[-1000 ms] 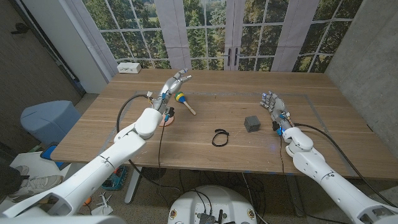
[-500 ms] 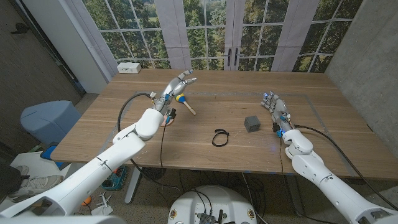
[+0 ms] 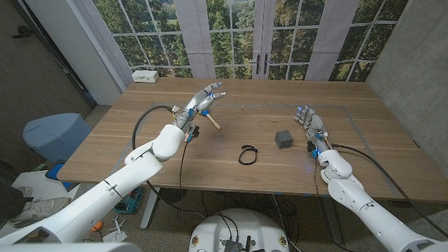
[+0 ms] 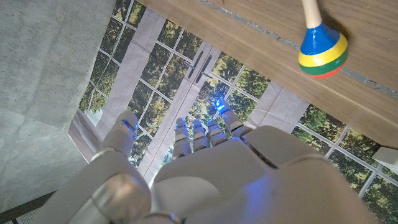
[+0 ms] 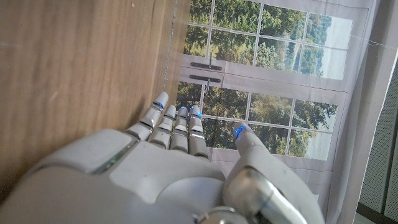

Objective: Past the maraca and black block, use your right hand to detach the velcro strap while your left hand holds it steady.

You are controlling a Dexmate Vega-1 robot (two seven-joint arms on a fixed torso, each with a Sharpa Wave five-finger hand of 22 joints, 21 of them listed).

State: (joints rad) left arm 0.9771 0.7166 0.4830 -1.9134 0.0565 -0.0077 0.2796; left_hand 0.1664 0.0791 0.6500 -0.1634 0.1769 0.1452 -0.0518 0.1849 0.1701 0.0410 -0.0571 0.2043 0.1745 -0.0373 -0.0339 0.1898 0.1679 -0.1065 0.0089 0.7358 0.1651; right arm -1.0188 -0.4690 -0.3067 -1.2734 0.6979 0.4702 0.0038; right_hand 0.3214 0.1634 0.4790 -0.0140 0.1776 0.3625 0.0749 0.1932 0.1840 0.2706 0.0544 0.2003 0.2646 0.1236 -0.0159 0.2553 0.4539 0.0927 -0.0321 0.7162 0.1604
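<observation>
Hands high, strap untouched

Left hand (image 3: 203, 99) hangs over the left-centre of the table (image 3: 140, 150), fingers spread, nothing in it, right above the maraca (image 3: 208, 115). From the wrist camera the maraca's striped head (image 4: 322, 51) sits up and well to the right of the fingertips. Toward the middle, the strap (image 3: 247, 155) lies as a small black loop near the front edge, well apart from both hands. Next comes the block (image 3: 283, 138), just beyond the strap and to its right. Right hand (image 3: 311, 124) hovers past the block, fingers straight and apart, empty

My worry is the left hand's route: dropping toward the strap from there, it could clip the maraca and send it rolling. The right hand could nudge the block into the loop. And if the left presses poorly, the whole strap may lift instead of peeling
</observation>
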